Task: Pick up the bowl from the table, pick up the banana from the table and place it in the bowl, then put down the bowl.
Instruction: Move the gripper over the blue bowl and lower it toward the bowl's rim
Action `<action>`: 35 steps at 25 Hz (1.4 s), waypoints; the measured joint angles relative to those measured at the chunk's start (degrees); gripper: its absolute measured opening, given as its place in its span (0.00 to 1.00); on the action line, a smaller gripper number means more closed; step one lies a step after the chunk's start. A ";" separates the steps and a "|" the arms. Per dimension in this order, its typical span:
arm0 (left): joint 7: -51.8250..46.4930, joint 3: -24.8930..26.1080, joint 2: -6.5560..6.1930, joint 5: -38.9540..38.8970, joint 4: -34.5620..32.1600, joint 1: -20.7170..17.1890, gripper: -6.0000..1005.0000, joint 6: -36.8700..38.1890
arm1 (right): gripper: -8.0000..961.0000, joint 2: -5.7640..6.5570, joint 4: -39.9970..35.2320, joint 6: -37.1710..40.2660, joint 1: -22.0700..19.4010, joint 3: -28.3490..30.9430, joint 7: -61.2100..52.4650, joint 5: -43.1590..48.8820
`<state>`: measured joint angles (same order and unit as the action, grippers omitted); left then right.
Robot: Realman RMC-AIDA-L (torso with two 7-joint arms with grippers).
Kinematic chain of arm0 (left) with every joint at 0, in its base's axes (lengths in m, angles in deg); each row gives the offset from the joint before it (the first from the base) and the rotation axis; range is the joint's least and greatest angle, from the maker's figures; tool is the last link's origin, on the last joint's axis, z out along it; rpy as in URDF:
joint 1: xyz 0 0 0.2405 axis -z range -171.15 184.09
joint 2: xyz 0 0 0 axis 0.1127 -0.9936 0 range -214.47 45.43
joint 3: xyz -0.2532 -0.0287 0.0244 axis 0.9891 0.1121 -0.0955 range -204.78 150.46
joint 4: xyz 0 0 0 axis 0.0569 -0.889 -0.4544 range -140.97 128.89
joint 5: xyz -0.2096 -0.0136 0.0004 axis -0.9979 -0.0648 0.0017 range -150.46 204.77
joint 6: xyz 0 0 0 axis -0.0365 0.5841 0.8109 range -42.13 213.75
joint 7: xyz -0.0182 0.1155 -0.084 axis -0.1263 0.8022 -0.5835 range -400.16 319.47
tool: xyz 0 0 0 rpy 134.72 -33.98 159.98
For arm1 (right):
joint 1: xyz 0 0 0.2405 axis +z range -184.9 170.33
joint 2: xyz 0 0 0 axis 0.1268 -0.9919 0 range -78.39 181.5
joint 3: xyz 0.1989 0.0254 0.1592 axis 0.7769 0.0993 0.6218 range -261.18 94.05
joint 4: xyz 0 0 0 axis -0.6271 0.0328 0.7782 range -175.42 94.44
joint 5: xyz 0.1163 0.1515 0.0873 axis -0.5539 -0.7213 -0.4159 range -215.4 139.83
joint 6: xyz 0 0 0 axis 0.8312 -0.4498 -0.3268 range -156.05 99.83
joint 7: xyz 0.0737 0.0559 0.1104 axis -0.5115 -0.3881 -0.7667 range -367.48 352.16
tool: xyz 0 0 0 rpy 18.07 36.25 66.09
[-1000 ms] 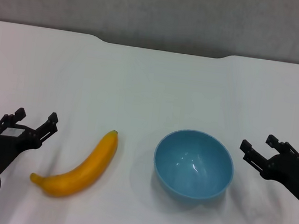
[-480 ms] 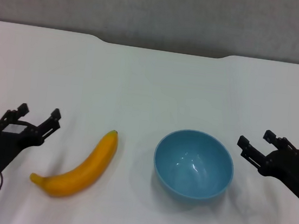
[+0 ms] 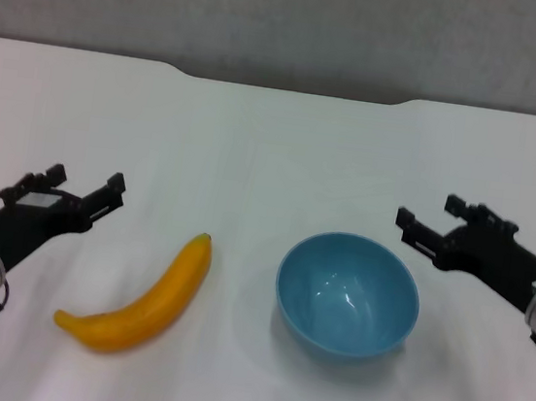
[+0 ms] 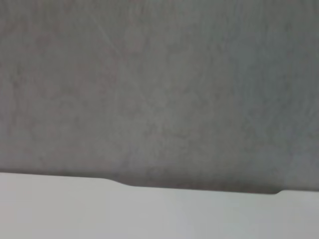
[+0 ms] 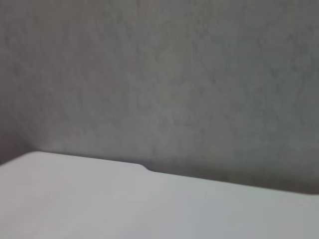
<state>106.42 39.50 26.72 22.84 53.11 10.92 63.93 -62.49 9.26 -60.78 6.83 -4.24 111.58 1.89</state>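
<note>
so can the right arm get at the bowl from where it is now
Probably yes. The right tool is open, just beyond the bowl on its right-hand side, and nothing lies between them. The banana sits on the bowl's other side.

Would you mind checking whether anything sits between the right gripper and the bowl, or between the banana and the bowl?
Nothing visible does. The right gripper, jaws open, is just beyond the bowl on its right side, with only bare table between them. The banana lies left of the bowl, and the table between them holds nothing.
</note>
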 joint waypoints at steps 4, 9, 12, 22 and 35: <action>0.21 2.65 1.07 5.90 14.06 -3.49 0.87 18.43 | 0.85 -0.13 12.10 8.39 -2.94 -0.07 -17.68 18.30; 4.21 3.54 3.06 6.98 20.66 -2.09 0.87 37.06 | 0.85 0.24 16.25 7.72 -1.73 1.71 -43.52 40.53; 7.03 4.71 4.48 6.76 20.87 -1.02 0.87 41.37 | 0.85 0.25 16.62 3.84 0.88 4.41 -58.54 55.56; 10.88 5.57 4.92 4.54 21.60 -0.59 0.86 43.49 | 0.85 -0.37 16.81 -12.78 10.95 9.13 -90.37 90.71; 11.24 5.68 5.10 4.52 20.62 -0.44 0.86 42.79 | 0.84 -0.76 13.75 -21.41 19.36 8.67 -102.91 101.55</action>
<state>117.66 45.18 31.82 27.36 73.73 10.48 106.72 -63.25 23.00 -82.20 26.19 4.43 8.67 103.44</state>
